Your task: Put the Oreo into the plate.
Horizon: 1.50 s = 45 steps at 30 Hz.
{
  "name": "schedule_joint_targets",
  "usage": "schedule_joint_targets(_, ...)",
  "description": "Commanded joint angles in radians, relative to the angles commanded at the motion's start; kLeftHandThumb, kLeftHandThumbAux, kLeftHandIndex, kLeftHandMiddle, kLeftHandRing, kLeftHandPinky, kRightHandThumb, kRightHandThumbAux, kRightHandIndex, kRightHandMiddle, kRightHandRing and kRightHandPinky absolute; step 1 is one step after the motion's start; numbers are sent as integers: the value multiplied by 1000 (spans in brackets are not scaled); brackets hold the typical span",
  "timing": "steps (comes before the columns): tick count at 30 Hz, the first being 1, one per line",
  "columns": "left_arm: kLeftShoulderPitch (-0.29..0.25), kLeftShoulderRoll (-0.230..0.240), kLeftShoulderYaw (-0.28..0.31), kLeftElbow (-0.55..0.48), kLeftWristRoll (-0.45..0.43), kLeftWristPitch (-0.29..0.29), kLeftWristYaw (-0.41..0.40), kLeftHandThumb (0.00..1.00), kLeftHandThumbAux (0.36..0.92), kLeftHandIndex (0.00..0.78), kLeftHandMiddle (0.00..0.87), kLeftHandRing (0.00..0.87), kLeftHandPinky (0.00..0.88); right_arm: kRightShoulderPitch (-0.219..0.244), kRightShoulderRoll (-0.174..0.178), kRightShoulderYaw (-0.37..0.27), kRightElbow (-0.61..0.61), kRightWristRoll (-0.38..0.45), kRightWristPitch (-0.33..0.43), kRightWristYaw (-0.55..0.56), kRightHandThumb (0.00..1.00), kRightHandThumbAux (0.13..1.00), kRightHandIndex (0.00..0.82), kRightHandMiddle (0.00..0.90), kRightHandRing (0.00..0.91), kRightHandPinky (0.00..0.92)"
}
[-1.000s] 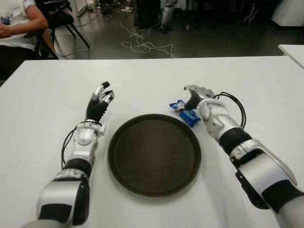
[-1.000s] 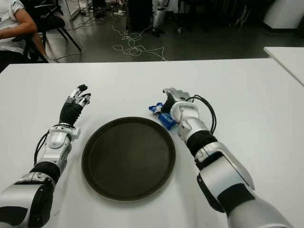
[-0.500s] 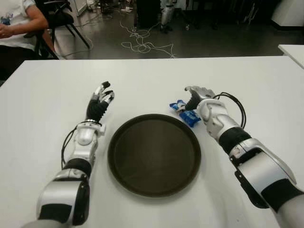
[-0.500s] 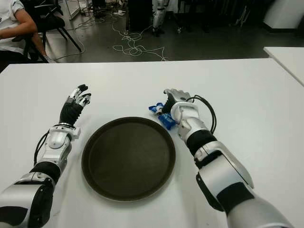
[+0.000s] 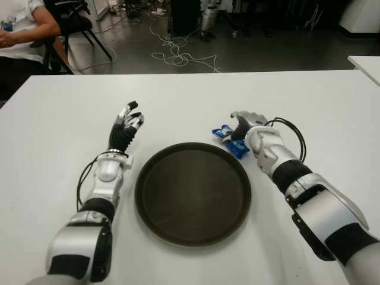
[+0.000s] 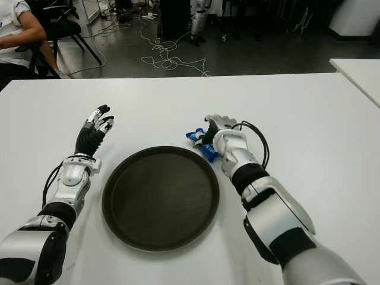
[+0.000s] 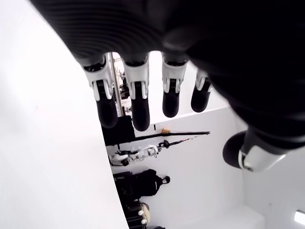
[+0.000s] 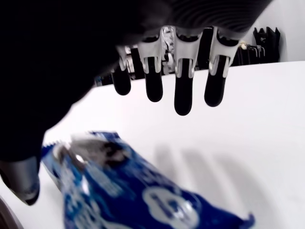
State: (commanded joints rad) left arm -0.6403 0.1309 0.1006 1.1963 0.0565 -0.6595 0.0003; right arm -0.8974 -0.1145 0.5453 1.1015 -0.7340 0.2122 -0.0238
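Eye views: the Oreo (image 5: 230, 140), a blue pack, lies on the white desk (image 5: 53, 130) just beyond the plate (image 5: 192, 192) rim, on its right. The right hand (image 5: 246, 126) partly covers it, so contact cannot be confirmed. The left hand (image 5: 123, 132) is raised left of the plate.

Right wrist view: fingers (image 8: 183, 88) extended and apart above the Oreo, not clamped; the pack's near side is cut off.

Left wrist view: fingers (image 7: 137, 95) extended, holding nothing.
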Motion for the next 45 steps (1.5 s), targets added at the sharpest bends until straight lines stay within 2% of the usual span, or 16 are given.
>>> schedule_joint_targets(4,-2,-3,5,-2,-7,6,-4,584,474,61,113,124,171,15,31,28,26,-11,9,-7,0,561,173,175,205,244)
schedule_joint_targets(8,-4,0,7,4,-8,9,-7,590,472,61,116,127,175,52,72,60,26,-23,38,-23,0,558,172,172,206,247)
schedule_joint_targets(15,-4,-3,4,2,-5,6,1,607,465,61,114,124,166,77,95,106,71,-29,20,-27,0,558,158,159,189,217)
schedule_joint_targets(18,-3,-3,1,-1,-1,5,5,622,468,59,114,121,160,82,109,122,131,-33,-7,-43,0,569,158,164,205,252)
schedule_joint_targets(22,-5,-1,-3,0,5,8,11,615,470,57,113,118,157,67,110,132,174,-36,-32,-39,0,579,172,185,232,286)
schedule_joint_targets(31,-3,-1,-16,-4,24,4,42,648,508,49,112,126,181,55,106,143,182,-29,-36,-33,0,596,218,236,278,321)
schedule_joint_targets(40,-2,-4,-16,-6,17,5,45,627,489,58,112,128,176,58,94,141,171,-28,-41,-60,0,604,245,264,302,350)
schedule_joint_targets(45,-1,-4,-16,-7,15,8,39,611,481,60,109,125,174,58,89,142,167,-32,-35,-89,0,594,226,259,307,363)
